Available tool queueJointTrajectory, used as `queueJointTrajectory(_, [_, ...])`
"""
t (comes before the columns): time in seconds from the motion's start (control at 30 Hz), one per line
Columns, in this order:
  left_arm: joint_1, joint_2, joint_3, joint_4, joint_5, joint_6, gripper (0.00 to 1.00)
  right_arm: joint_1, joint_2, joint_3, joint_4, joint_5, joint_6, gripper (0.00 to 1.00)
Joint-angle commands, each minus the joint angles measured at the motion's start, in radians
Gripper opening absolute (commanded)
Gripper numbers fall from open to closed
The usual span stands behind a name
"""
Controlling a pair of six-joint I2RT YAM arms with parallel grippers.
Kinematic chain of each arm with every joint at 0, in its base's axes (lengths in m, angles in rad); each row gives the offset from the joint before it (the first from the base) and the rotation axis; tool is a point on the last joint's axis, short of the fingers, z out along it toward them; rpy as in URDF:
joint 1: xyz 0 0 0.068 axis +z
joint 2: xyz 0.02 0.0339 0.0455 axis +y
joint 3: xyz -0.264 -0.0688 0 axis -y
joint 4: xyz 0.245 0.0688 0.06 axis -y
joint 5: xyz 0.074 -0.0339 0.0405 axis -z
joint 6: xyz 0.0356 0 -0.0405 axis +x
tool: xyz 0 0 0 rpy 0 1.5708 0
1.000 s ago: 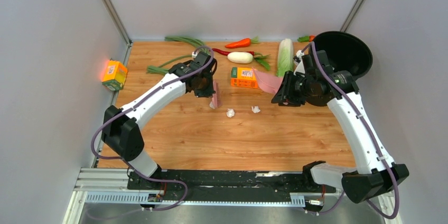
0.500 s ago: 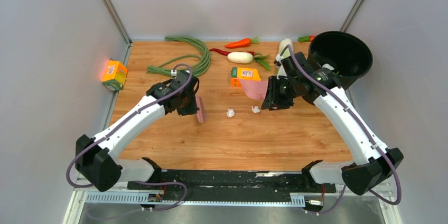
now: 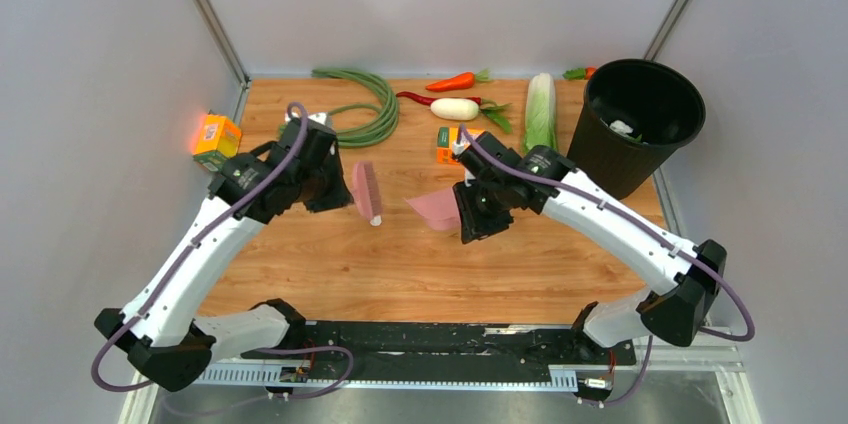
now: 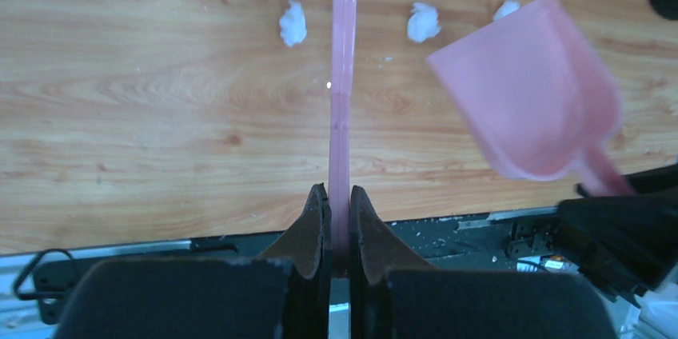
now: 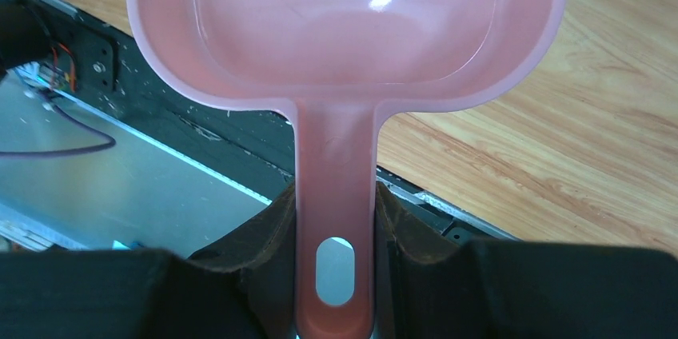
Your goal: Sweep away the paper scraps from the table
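Three small white paper scraps lie on the wood table. In the left wrist view one scrap lies left of the brush and two lie right of it. In the top view only one scrap shows, just below the brush. My left gripper is shut on a thin pink brush. My right gripper is shut on the handle of the pink dustpan, held above the table and covering the other scraps from above.
A black bin with a white wad inside stands at the back right. Green beans, a red pepper, a white radish, a cabbage and an orange box lie along the back. Another orange box sits off the left edge.
Both arms swung left and toward the near side. The brush moved left past one scrap. The dustpan shifted a little left and now hovers over the two middle scraps.
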Motion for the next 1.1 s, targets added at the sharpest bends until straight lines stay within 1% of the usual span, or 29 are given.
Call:
queueJointTrajectory(0.0, [0.002, 0.046, 0.214, -0.141, -0.13, 0.108, 0.0, 0.076, 0.021, -0.008, 0.034, 0.058, 0.016, 0.0])
queueJointTrajectory(0.1, [0.008, 0.083, 0.26, -0.154, -0.2, 0.173, 0.0, 0.123, 0.043, -0.04, 0.053, 0.055, 0.017, 0.0])
queueJointTrajectory(0.23, [0.026, 0.134, 0.242, -0.145, -0.246, 0.229, 0.0, 0.162, 0.054, -0.109, 0.118, 0.055, 0.017, 0.0])
queueJointTrajectory(0.3, [0.04, 0.149, 0.218, -0.117, -0.268, 0.259, 0.0, 0.176, 0.051, -0.163, 0.182, 0.07, 0.019, 0.0])
queueJointTrajectory(0.4, [0.069, 0.187, 0.182, -0.059, -0.248, 0.303, 0.0, 0.188, 0.052, -0.225, 0.248, 0.095, 0.02, 0.0])
queueJointTrajectory(0.43, [0.077, 0.2, 0.181, -0.054, -0.25, 0.324, 0.0, 0.192, 0.057, -0.236, 0.265, 0.136, 0.017, 0.0])
queueJointTrajectory(0.63, [0.08, 0.322, 0.155, -0.014, -0.271, 0.406, 0.0, 0.268, 0.084, -0.289, 0.337, 0.201, -0.059, 0.0])
queueJointTrajectory(0.73, [0.082, 0.376, 0.144, -0.008, -0.257, 0.441, 0.0, 0.298, 0.1, -0.307, 0.369, 0.208, -0.09, 0.0])
queueJointTrajectory(0.83, [0.08, 0.39, 0.118, 0.026, -0.221, 0.463, 0.0, 0.308, 0.106, -0.336, 0.423, 0.201, -0.102, 0.0])
queueJointTrajectory(1.07, [0.08, 0.414, 0.092, 0.046, -0.081, 0.473, 0.0, 0.309, 0.144, -0.362, 0.498, 0.193, -0.125, 0.0])
